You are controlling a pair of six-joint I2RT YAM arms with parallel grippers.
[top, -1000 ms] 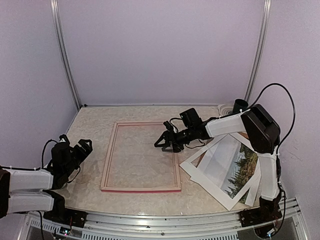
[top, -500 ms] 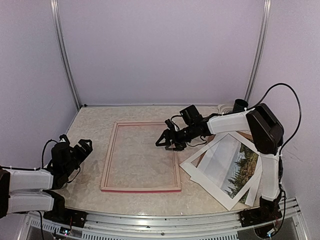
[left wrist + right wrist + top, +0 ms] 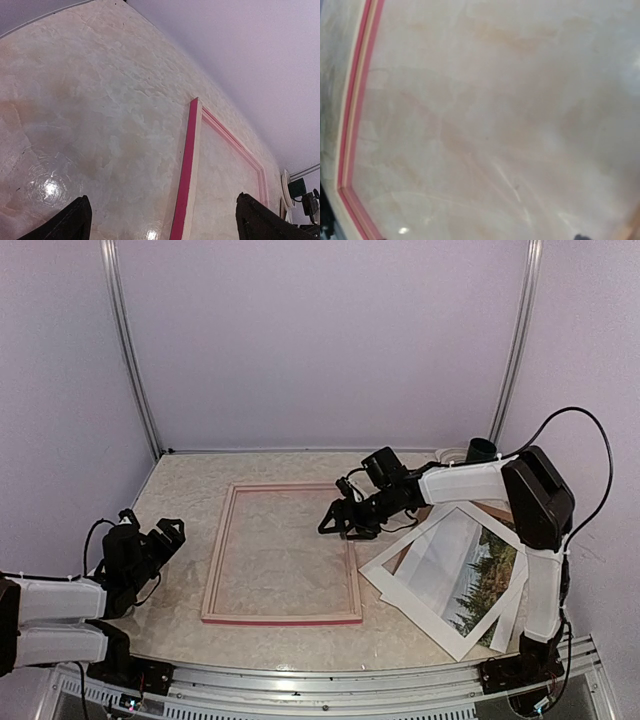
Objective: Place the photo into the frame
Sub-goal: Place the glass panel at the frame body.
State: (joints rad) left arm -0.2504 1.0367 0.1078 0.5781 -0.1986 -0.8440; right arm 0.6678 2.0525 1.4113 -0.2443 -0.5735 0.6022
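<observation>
Over the frame [image 3: 281, 619], near its far right corner in the top view, the right gripper [image 3: 336, 528] hangs with its fingers parted and nothing between them. Right of the frame, the photo [image 3: 480, 578] lies flat among white sheets [image 3: 390, 580]. Left of the frame, the left gripper [image 3: 170, 532] is held above the table. Left wrist view: fingers [image 3: 70, 222] spread wide and empty, the frame's pink edge ahead. Right wrist view: the frame's pink rail with bare table [image 3: 495, 125] inside it.

A white mat [image 3: 408, 602] is lying at the lower right on the marbled table [image 3: 185, 495], a brown board [image 3: 497, 511] peeking out beneath it. A dark cup [image 3: 481, 450] is standing at the upper right.
</observation>
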